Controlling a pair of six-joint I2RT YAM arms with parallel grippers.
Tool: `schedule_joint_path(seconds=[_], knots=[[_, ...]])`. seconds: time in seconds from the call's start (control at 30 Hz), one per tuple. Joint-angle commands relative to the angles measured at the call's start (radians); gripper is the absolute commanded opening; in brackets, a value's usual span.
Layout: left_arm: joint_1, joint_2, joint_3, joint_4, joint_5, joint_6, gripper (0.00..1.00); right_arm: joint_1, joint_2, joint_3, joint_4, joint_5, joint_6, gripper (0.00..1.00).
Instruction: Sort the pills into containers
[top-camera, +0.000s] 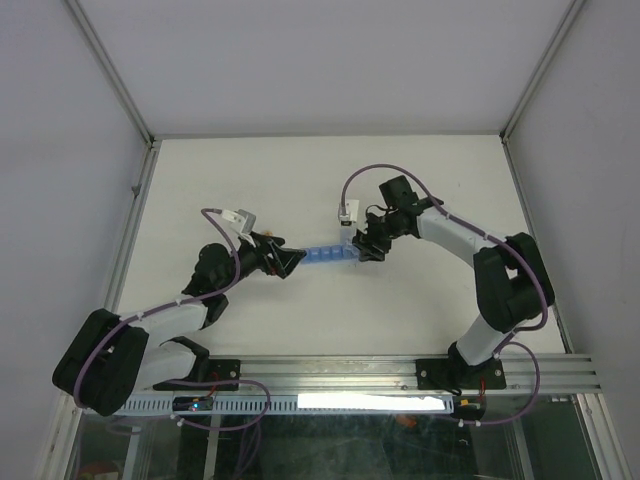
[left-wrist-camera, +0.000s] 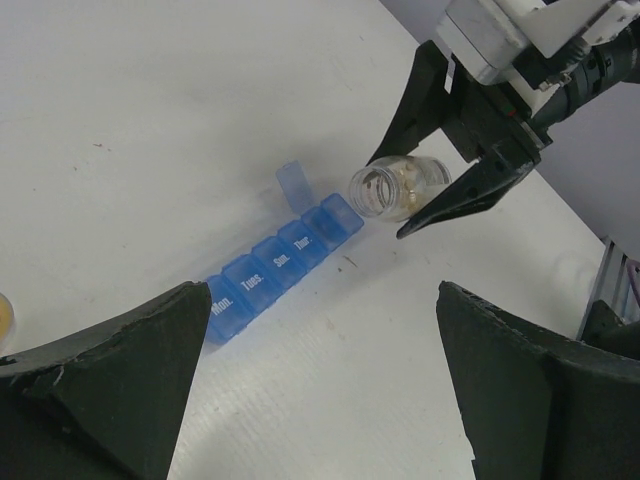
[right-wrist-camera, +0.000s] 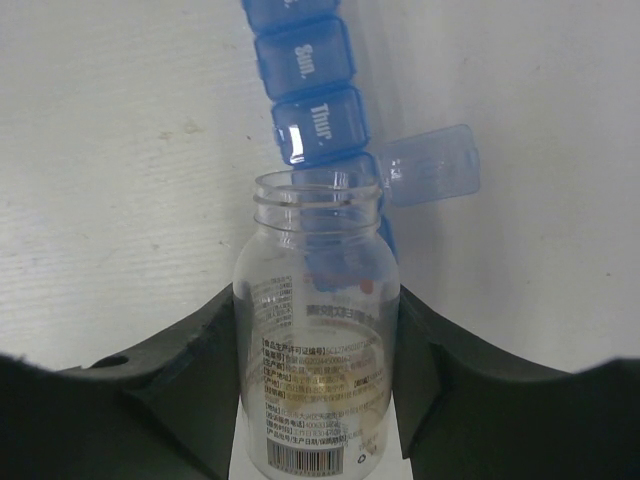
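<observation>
The containers (left-wrist-camera: 270, 270), a blue strip of day-labelled compartments, lie mid-table on the white table (top-camera: 250, 180), running left to right between the two grippers. The compartment second from the strip's right end has its lid (left-wrist-camera: 294, 184) flipped open toward the far side. The other lids I can see are closed.

The right gripper (right-wrist-camera: 318, 315) is clamped on a small clear bottle (right-wrist-camera: 315, 260), one finger on each side. It holds the bottle tipped over, the uncapped mouth right at that open compartment. Whether bottle and strip touch I cannot tell.

The pills (left-wrist-camera: 408, 178) are orange-tan bits lying inside the bottle. I can make out none in the open compartment from here.

The left gripper (left-wrist-camera: 318, 300) hovers at the strip's left end, its jaws spread wide apart and holding nothing.
</observation>
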Motion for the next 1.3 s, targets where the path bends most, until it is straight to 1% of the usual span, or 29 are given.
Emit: schedule_joint_path(seconds=[0.0, 0.17, 0.47, 1.27], knots=[[0.005, 0.049, -0.013, 0.148, 0.041, 0.005, 0.99, 0.015, 0.037, 0.097, -0.027, 0.121, -0.03, 0.01], [0.004, 0.065, -0.018, 0.169, 0.041, -0.004, 0.99, 0.023, 0.076, 0.154, -0.078, 0.167, -0.052, 0.02], [-0.002, 0.078, -0.023, 0.184, 0.037, -0.006, 0.99, 0.048, 0.118, 0.193, -0.153, 0.223, -0.077, 0.02], [-0.004, 0.064, -0.04, 0.193, 0.016, -0.012, 0.99, 0.115, 0.218, 0.318, -0.305, 0.375, -0.072, 0.01]])
